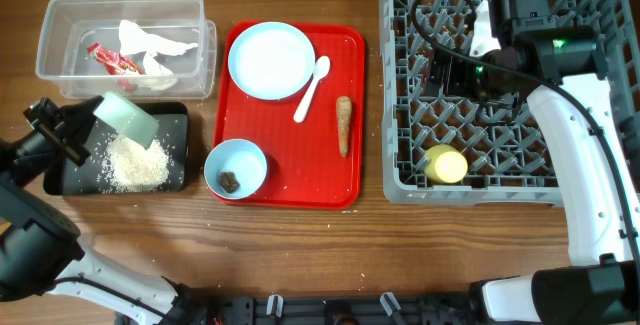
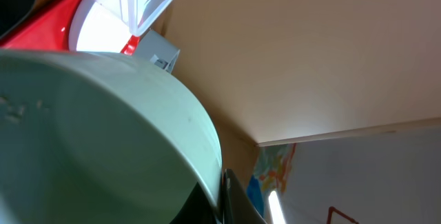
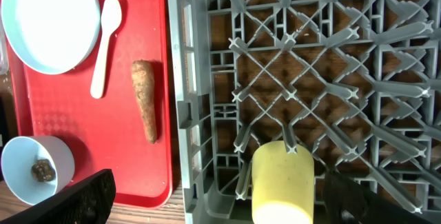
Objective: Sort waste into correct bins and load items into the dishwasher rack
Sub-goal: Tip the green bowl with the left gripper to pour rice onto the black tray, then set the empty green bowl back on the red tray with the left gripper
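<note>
My left gripper (image 1: 92,130) is shut on the rim of the pale green bowl (image 1: 127,120), holding it tilted over the black tray (image 1: 175,115), where white rice-like crumbs (image 1: 135,165) lie in a heap. In the left wrist view the green bowl (image 2: 103,134) fills the frame beside my finger (image 2: 224,189). The clear tub (image 1: 60,25) holds the red-and-white wrapper (image 1: 112,59) and crumpled white paper (image 1: 150,43). My right gripper (image 1: 455,70) hovers open and empty over the grey rack (image 1: 395,85); the yellow cup (image 3: 282,182) lies in the rack.
The flat red tray (image 1: 290,165) carries the blue plate (image 1: 270,60), the white spoon (image 1: 312,87), the carrot-shaped piece (image 1: 343,123) and the blue bowl (image 1: 235,168) with a dark lump (image 1: 229,180). A few crumbs lie on the wooden table near the front.
</note>
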Controlling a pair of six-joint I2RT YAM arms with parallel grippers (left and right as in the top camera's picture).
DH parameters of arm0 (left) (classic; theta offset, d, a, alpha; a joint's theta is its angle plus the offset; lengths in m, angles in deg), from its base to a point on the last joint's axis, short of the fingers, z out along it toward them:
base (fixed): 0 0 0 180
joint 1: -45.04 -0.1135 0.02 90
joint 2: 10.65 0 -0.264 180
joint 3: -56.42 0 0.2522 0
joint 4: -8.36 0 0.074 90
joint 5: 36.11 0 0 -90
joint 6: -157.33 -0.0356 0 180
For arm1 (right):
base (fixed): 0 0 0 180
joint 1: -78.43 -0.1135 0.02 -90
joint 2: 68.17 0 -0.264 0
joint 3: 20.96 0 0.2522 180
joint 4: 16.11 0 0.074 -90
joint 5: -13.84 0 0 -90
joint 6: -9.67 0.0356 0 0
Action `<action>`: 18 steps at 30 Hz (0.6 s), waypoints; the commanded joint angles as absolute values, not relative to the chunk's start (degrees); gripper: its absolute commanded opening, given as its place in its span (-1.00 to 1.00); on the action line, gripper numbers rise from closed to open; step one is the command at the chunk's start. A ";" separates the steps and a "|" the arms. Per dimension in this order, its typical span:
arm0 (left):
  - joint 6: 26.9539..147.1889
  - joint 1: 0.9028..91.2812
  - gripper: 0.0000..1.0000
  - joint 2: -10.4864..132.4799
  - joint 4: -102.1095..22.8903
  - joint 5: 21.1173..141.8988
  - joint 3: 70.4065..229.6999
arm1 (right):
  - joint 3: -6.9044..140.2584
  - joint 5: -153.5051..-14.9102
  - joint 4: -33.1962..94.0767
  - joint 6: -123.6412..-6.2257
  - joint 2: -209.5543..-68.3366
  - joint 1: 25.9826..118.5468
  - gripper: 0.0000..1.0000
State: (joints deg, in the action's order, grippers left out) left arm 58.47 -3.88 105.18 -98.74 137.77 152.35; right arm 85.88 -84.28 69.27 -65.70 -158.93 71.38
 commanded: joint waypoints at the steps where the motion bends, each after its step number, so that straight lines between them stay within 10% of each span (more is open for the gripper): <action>1: 51.87 -3.45 -0.92 104.59 -95.20 136.76 152.63 | 86.21 -85.05 68.70 -66.90 -159.09 71.42 0.96; 18: 49.09 8.75 -0.92 99.32 -99.27 128.37 159.15 | 86.21 -84.61 67.26 -69.83 -159.09 71.42 0.97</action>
